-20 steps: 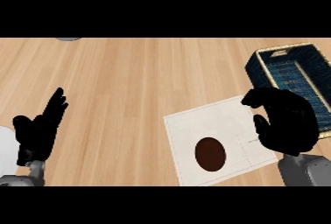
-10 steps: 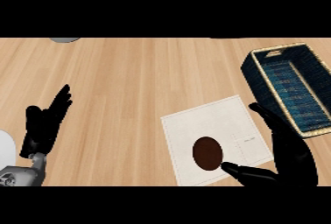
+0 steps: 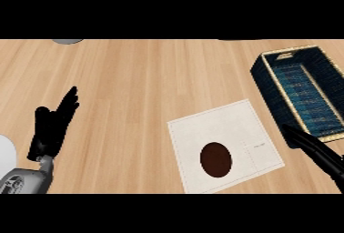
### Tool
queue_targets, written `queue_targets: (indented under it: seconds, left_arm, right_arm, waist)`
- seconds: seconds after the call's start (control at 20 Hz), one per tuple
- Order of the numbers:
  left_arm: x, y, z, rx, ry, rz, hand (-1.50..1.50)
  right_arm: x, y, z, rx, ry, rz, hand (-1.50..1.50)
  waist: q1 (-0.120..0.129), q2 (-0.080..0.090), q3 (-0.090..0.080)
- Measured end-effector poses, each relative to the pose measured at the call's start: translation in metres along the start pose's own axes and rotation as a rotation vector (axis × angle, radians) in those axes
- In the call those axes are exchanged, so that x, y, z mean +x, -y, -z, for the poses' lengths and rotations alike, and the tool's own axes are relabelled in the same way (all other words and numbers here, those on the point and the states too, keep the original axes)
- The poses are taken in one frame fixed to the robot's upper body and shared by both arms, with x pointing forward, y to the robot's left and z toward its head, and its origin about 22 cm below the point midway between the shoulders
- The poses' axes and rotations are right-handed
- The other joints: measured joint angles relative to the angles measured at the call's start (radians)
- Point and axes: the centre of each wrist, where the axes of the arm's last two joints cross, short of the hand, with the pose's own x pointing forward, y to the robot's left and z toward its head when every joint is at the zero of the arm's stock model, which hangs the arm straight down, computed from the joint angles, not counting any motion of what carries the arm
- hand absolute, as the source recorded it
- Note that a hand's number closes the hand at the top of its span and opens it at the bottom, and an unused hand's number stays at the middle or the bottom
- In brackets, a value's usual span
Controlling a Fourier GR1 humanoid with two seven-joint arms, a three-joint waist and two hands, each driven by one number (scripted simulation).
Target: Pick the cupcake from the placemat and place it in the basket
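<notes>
Cupcake (image 3: pixel 216 159) sits on the white placemat (image 3: pixel 215 125), untouched, with the basket (image 3: pixel 263 75) up at the right of the desk (image 3: pixel 148 77). Right robot hand (image 3: pixel 314 152) hovers by the placemat's right edge, fingers straight, holding nothing. Left robot hand (image 3: pixel 52 127) rests open at far left, fingers up.

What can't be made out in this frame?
Head view:
right hand: mostly cut off by the right edge, pose unclear.
grey object: cut by the top edge, unidentifiable.
white object: cut by the left edge.
cupcake: seen from above, sides hidden.
</notes>
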Motion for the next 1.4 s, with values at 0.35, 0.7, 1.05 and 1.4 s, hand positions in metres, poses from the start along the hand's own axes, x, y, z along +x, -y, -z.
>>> queue_targets:
  seconds: [0.35,0.7,1.05,1.4]
  left_arm:
    - [0.001,-0.003,0.011,-0.033,0.016,0.005,0.00]
    - [0.003,0.009,0.018,-0.041,0.020,0.007,0.00]
    - [0.006,0.006,0.026,-0.037,0.025,0.014,0.00]
    - [0.007,0.008,0.023,-0.039,0.024,0.013,0.00]
  right_arm:
    - [0.048,0.024,-0.015,0.188,-0.081,-0.011,-1.50]
    - [0.057,0.024,-0.016,0.146,-0.124,0.011,-1.50]
    - [0.046,0.007,-0.016,0.063,-0.155,-0.007,-1.50]
    - [0.035,-0.017,-0.005,0.065,-0.168,0.000,-1.50]
  waist:
    - [0.027,0.004,0.004]
    - [0.042,0.006,0.005]
    - [0.046,0.006,0.006]
    - [0.049,0.007,0.006]
